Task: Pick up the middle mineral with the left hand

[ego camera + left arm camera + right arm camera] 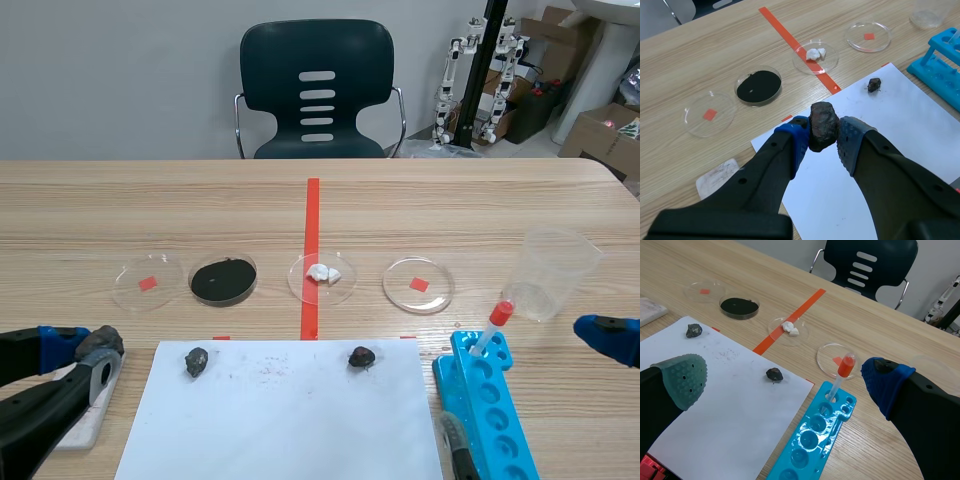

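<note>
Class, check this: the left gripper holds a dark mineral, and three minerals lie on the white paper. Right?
No. Only two lie on the white paper, the left mineral and the right mineral, as the scene view shows. The left gripper does hold a dark mineral.

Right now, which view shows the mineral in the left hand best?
Left wrist view: the mineral sits close up, pinched between the left hand's pads. Scene view shows it small at the edge; right wrist view misses it.
</note>
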### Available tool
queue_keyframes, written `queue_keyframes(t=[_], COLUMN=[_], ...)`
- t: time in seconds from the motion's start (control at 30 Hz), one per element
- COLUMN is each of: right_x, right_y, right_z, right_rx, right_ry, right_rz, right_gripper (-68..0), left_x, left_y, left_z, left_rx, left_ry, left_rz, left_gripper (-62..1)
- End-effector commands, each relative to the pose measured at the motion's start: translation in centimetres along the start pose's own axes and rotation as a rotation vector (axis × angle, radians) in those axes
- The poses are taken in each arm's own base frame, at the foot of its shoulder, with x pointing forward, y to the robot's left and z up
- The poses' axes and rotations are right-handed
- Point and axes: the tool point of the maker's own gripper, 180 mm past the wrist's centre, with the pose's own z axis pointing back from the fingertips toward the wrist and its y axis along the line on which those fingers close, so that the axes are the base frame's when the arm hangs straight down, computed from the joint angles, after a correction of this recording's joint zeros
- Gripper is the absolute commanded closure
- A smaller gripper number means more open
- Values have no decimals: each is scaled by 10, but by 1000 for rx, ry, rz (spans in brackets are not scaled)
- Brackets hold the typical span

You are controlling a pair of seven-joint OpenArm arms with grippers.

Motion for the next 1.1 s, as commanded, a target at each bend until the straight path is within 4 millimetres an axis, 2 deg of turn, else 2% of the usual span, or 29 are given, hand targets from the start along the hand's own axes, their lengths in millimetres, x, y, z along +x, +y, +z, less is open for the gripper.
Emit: queue_keyframes(t=[0.0, 1.07], right_x=[9, 9], right_y=[-4, -4], right_z=[-2, -2], right_rx=[-11, -11], right_ry=[-33, -33], right_rz=[7, 7], right_gripper=[-655, -655], left_x=[9, 11], left_y=[0, 2], left_z=[-1, -3], left_rx=[4, 7], left_ry=[-35, -39], left_rz=[5, -2], left_gripper=[-117, -117])
